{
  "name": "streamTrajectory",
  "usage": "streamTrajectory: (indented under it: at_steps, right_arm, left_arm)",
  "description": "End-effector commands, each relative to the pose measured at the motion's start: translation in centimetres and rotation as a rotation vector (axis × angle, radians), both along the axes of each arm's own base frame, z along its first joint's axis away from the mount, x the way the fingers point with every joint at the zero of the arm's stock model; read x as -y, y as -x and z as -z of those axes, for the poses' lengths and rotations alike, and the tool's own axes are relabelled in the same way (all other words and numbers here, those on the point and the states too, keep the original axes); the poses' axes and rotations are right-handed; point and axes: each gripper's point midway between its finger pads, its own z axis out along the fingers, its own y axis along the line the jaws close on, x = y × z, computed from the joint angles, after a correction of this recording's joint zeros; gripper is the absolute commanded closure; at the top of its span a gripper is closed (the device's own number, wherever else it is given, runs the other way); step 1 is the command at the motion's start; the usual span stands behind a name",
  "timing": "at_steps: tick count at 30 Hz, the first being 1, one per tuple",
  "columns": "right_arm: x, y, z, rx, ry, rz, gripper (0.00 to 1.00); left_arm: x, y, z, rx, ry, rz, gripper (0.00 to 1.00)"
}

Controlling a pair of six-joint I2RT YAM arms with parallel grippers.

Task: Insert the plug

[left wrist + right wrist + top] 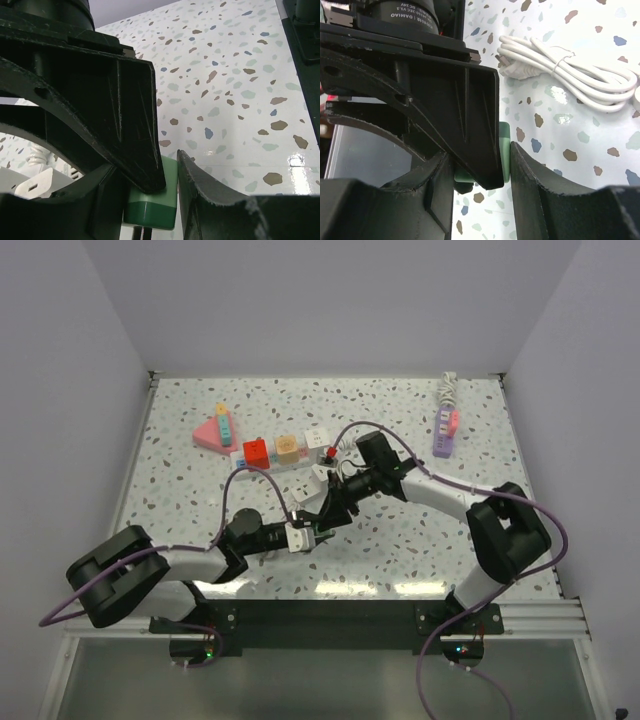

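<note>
Green plug (150, 212): mostly hidden behind left tool (171, 172) finger, prongs cut off by bottom edge. Right wrist view: only thin green sliver shows inside right tool (504, 167). White cable (570, 75) coil cut off by right edge. Top view: plug too small to make out.

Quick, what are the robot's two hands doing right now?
Left gripper: closed on the green plug.
Right gripper: opening around the green plug.
</note>
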Motion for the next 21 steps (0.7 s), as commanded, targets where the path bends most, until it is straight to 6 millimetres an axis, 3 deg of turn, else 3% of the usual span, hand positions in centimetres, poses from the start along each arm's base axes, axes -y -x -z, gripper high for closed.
streamTrajectory:
  at_steps: [1, 3, 7, 14, 21]
  right_arm:
    - [-1.9, 0.5, -6.1, 0.027, -0.156, -0.013, 0.55]
    - [-2.2, 0.3, -6.2, 0.033, -0.175, 0.008, 0.46]
    - [-2.2, 0.0, -6.2, 0.015, -0.178, 0.06, 0.39]
    - [-2.3, -0.1, -6.1, 0.009, -0.191, 0.077, 0.32]
    - [-2.6, -1.4, -4.5, -0.011, -0.131, 0.148, 0.3]
  left_arm:
    - [0.1, 0.7, 2.9, -0.083, -0.091, 0.0, 1.0]
    - [-0.3, 0.0, 2.8, -0.078, -0.078, -0.053, 1.0]
    - [-1.9, -0.7, 1.3, -0.047, 0.01, -0.155, 1.0]
    - [-4.5, -1.3, -1.8, 0.027, 0.143, -0.278, 1.0]
    - [-5.1, -1.0, -3.7, 0.051, 0.212, -0.286, 1.0]
